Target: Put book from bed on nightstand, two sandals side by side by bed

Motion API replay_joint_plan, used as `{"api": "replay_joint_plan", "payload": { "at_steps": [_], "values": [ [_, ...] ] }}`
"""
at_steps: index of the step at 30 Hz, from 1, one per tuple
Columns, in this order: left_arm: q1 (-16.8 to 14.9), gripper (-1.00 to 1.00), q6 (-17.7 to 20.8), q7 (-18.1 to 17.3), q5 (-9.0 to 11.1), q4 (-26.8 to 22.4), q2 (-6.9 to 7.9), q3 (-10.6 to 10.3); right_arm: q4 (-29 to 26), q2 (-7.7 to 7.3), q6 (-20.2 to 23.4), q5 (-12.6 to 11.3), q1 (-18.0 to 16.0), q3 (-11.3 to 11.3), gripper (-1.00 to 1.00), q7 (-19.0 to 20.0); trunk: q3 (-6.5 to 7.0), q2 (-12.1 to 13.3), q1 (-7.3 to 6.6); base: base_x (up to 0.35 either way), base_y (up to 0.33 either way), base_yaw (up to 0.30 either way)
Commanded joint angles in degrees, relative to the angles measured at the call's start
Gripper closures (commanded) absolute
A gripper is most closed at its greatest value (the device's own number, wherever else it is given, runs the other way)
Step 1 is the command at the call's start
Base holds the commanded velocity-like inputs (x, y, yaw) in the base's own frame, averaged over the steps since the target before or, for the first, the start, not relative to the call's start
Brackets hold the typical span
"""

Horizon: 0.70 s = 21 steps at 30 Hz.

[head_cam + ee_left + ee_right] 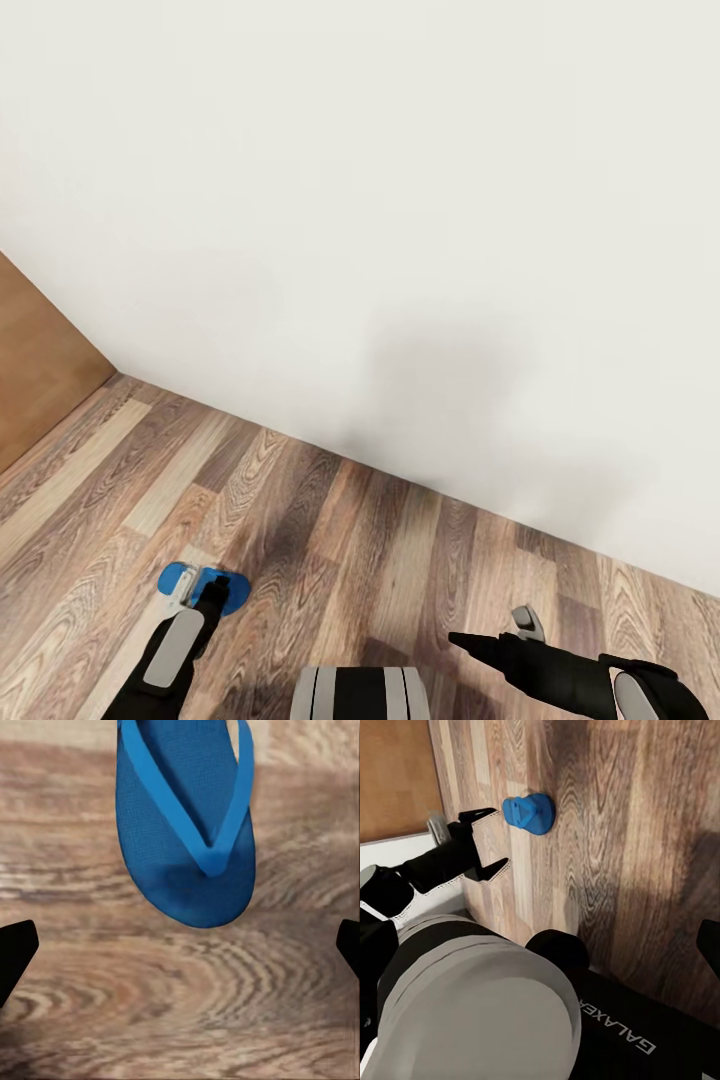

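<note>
Sandal pickup is in hand: the left gripper [180, 945], fingers spread wide, hovers over a blue sandal [187, 817] lying on the floor [180, 1020] just beyond the fingertips. Next it likely must reach forward and descend. Right fingers' state: open.

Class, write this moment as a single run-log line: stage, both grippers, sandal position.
stage: reaching for sandal | left gripper: open, above blue sandal, not touching | right gripper: idle, open | sandal: flat on wood floor near white wall

The sandal [186, 825] ahead of the left gripper's [180, 945] black fingers [15, 949] is bright blue, finely dotted, with lighter blue straps; the floor [330, 540] shows brown wood grain; the wall [400, 220] is plain white; the door [40, 360] is flat brown.
</note>
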Motion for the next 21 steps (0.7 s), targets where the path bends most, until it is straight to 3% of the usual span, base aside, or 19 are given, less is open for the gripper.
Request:
{"api": "replay_joint_plan", "payload": {
  "at_steps": [1, 11, 21],
  "values": [
    [0.0, -1.0, 0.3, 1.2, 0.3, -1.1, -0.12, 0.2, 0.0, 0.0, 0.2, 0.1, 0.0, -0.1, -1.0, 0.2, -0.04, 0.0, -0.01, 0.0, 0.0, 0.0],
    [-0.1, -1.0, 0.0, 8.8, 0.5, -8.1, -1.02, 0.1, 0.0, 0.03, 0.2, 0.1, 0.0, 0.0, -1.0, 0.2, -0.04, 0.0, -0.01, 0.0, 0.0, 0.0],
    [-0.2, -1.0, -0.1, 9.8, 0.7, -10.7, -1.97, 0.2, 0.0, 0.06, 0.2, 0.1, 0.0, -0.1, -1.0, 0.2, -0.04, 0.0, -0.01, 0.0, 0.0, 0.0]
  ]
}}
